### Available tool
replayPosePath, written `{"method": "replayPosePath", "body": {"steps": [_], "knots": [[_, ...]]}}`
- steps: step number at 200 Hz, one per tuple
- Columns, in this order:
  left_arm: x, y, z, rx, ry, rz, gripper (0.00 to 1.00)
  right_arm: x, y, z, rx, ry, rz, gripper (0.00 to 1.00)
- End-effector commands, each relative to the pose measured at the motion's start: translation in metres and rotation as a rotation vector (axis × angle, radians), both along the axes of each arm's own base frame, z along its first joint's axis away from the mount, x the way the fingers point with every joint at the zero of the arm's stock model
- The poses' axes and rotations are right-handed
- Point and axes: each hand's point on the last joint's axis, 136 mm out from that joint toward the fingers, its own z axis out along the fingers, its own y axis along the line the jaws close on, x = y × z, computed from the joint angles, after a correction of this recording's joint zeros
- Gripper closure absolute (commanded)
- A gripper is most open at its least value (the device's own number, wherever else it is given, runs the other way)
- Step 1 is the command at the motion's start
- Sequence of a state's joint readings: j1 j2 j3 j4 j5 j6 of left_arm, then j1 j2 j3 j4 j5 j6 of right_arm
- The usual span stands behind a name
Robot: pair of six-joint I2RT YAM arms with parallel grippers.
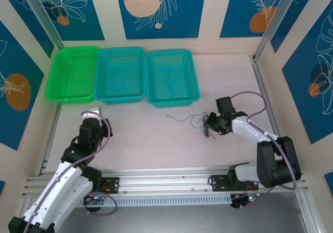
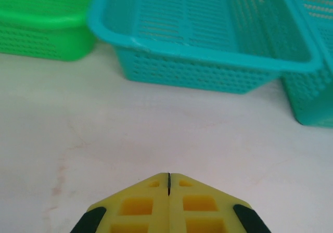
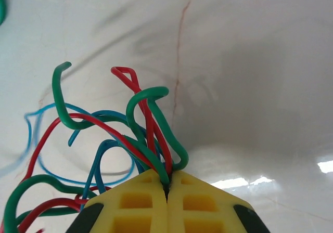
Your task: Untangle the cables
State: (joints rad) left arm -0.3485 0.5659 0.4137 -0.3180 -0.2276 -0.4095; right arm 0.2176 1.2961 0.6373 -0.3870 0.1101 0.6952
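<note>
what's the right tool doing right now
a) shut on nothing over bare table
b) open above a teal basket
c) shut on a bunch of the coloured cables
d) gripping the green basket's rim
c: in the right wrist view the right tool is shut, with the green, red and blue cables pinched in its jaws.

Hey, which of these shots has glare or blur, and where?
Right wrist view: white glare streaks on the table lower right; the cables are sharp at centre, soft at the left edge. Left wrist view: the middle teal basket and green basket are blurred. Top external view: even light, no strong glare.
</note>
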Motion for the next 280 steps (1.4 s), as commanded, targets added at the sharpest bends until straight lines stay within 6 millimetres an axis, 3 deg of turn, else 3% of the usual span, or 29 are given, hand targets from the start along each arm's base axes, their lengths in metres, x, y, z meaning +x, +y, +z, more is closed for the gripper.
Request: {"method": "replayPosePath", "body": {"steps": [1, 10, 17, 22, 42, 62, 113, 150, 166, 180, 197, 209, 232, 245, 265, 280], "knots": [[-0.003, -0.078, 0.008, -0.216, -0.083, -0.4, 1.0, -0.004, 0.051, 0.026, 0.114, -0.094, 0.249, 1.0], [-0.01, -0.107, 0.024, -0.313, -0.157, -0.555, 0.87, -0.007, 0.062, 0.032, 0.083, -0.11, 0.314, 1.0], [-0.016, -0.122, 0.035, -0.338, -0.199, -0.63, 0.74, -0.009, 0.071, 0.035, 0.056, -0.119, 0.373, 1.0], [-0.02, -0.13, 0.039, -0.325, -0.216, -0.671, 0.7, -0.01, 0.077, 0.038, 0.054, -0.129, 0.407, 1.0], [-0.04, -0.159, 0.046, -0.162, -0.258, -0.842, 0.67, -0.021, 0.112, 0.053, 0.111, -0.199, 0.599, 1.0], [-0.051, -0.176, 0.047, -0.093, -0.284, -0.944, 0.6, -0.036, 0.14, 0.067, 0.103, -0.279, 0.771, 1.0], [-0.065, -0.214, 0.048, -0.087, -0.268, -1.149, 0.5, -0.056, 0.166, 0.086, 0.044, -0.344, 0.952, 1.0], [-0.066, -0.239, 0.03, -0.146, -0.198, -1.225, 0.46, -0.062, 0.181, 0.101, 0.091, -0.37, 0.978, 1.0], [-0.054, -0.24, 0.016, -0.13, -0.156, -1.169, 0.47, -0.065, 0.185, 0.107, 0.105, -0.384, 0.992, 1.0], [-0.043, -0.238, 0.009, -0.113, -0.151, -1.105, 0.54, -0.067, 0.187, 0.108, 0.109, -0.39, 1.001, 1.0], [-0.038, -0.238, 0.009, -0.126, -0.17, -1.073, 0.73, -0.071, 0.19, 0.111, 0.13, -0.396, 1.011, 1.0], [-0.035, -0.237, 0.009, -0.124, -0.173, -1.057, 1.0, -0.071, 0.191, 0.112, 0.137, -0.401, 1.01, 1.0], [-0.03, -0.232, 0.008, -0.108, -0.18, -1.017, 1.0, -0.068, 0.186, 0.105, 0.107, -0.4, 0.983, 1.0], [-0.02, -0.222, 0.008, -0.074, -0.173, -0.937, 1.0, -0.055, 0.177, 0.096, 0.051, -0.396, 0.899, 0.96], [-0.007, -0.196, 0.018, -0.026, -0.197, -0.773, 1.0, -0.032, 0.143, 0.071, -0.082, -0.322, 0.664, 0.94], [-0.004, -0.176, 0.035, -0.018, -0.247, -0.674, 1.0, -0.023, 0.101, 0.046, -0.206, -0.209, 0.435, 0.93]]}}
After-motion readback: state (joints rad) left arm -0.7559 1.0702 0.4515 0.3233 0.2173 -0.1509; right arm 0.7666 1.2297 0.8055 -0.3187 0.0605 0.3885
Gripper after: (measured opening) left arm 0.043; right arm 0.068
